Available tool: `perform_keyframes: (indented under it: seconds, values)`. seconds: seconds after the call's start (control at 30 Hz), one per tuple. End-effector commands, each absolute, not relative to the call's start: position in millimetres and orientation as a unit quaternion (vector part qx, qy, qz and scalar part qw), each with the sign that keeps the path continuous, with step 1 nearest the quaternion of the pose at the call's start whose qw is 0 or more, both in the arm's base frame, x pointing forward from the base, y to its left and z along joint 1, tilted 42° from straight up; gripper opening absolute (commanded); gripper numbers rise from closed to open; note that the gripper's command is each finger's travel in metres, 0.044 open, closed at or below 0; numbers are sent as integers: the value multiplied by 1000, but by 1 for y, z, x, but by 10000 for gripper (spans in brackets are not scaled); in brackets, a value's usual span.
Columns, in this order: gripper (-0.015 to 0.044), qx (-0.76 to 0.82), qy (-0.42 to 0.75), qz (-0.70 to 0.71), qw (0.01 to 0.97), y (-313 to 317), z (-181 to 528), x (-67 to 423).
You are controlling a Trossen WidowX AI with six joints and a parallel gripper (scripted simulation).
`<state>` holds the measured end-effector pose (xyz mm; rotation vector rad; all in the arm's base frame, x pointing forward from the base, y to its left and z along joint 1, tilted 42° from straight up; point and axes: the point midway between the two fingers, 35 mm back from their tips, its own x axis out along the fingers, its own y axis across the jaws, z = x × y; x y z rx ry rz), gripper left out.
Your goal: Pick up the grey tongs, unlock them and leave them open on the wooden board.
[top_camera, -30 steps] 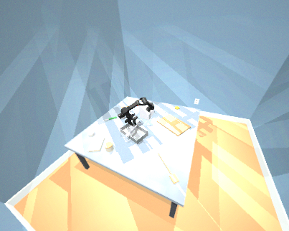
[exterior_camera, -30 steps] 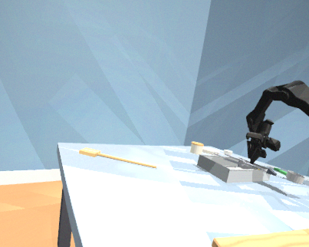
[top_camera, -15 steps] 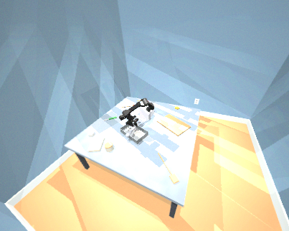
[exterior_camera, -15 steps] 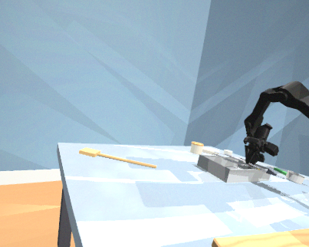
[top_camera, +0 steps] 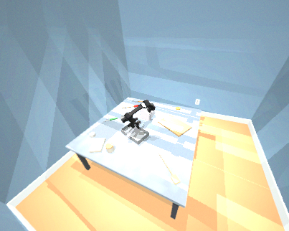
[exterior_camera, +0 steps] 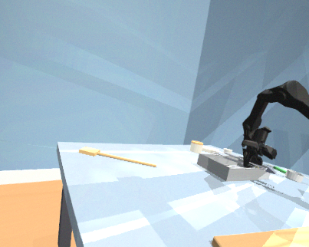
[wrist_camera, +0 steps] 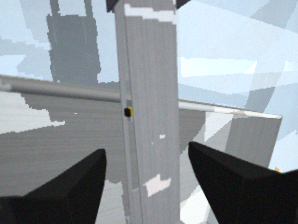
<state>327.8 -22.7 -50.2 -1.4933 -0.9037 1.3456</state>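
The grey tongs (wrist_camera: 150, 125) lie closed across the grey roasting tin (top_camera: 143, 138) (exterior_camera: 220, 167) (wrist_camera: 55, 140), with a small yellow lock button on their side. In the wrist view they run straight up the picture between my two black fingers. My gripper (top_camera: 134, 125) (exterior_camera: 253, 161) (wrist_camera: 147, 151) is open and low over the tin. It straddles the tongs with a gap on each side. The wooden board (top_camera: 175, 125) (exterior_camera: 271, 238) lies flat on the table to the right of the tin in the top view.
A long wooden spatula (top_camera: 168, 168) (exterior_camera: 120, 157) lies near the table's front edge. A tan puck (top_camera: 109, 147) (exterior_camera: 196, 146), a flat tan tile (top_camera: 97, 145), a green pen (top_camera: 113, 118) (exterior_camera: 280, 169) and a white box (top_camera: 147, 115) surround the tin.
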Motion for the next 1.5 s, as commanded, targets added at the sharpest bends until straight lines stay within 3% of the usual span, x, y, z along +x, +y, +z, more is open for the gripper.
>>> perform_keyframes:
  seconds: [0.0, 0.07, 0.27, 0.57, 0.8, 1.0, 1.47]
  values:
    - [260, -603, -366, 543, 455, -17, -51, 328]
    - [260, -603, -367, 543, 455, -14, -52, 328]
    - [103, -604, -367, 544, 452, -18, -51, 328]
    - [42, -604, -367, 544, 452, -18, -51, 328]
    - [-141, -604, -366, 545, 452, -23, -46, 328]
    - [-150, -604, -365, 544, 454, -67, 3, 321]
    - [-150, -605, -362, 550, 448, -68, 5, 320]
